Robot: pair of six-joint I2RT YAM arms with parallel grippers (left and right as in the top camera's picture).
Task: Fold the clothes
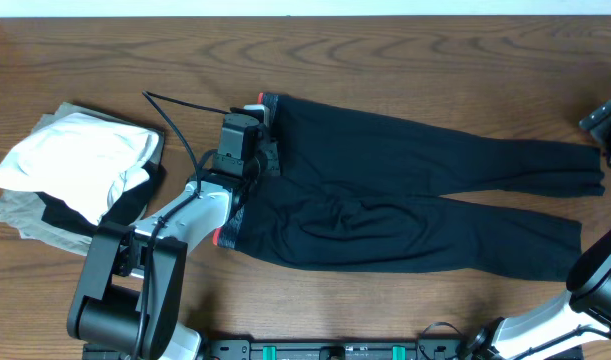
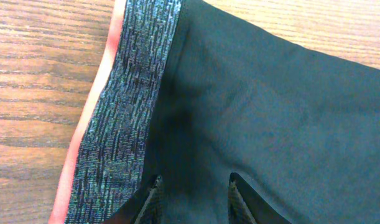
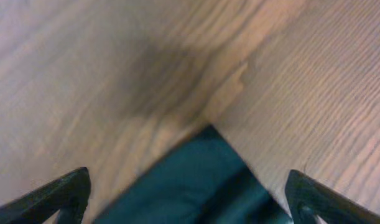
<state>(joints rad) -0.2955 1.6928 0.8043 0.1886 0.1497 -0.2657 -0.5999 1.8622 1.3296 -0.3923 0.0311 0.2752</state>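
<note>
The left arm (image 1: 185, 215) is reaching up from 7 o'clock, its left gripper (image 2: 193, 180) poising over the black leggings (image 1: 415, 190) just inside the grey waistband (image 2: 115, 124), jaws narrowly parted, clasping nothing. The right gripper (image 3: 190, 190) is hovering at 3 o'clock above a cuff (image 3: 202, 168), jaws gaping wide. The leggings are lying lengthwise, waist toward 9, legs toward 3, on the wooden table (image 1: 405, 60). Folded clothes (image 1: 75, 170) are sitting at 9.

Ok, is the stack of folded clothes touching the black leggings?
Apart. The overhead view shows bare tabletop between the stack of folded clothes and the waistband end of the black leggings.
</note>
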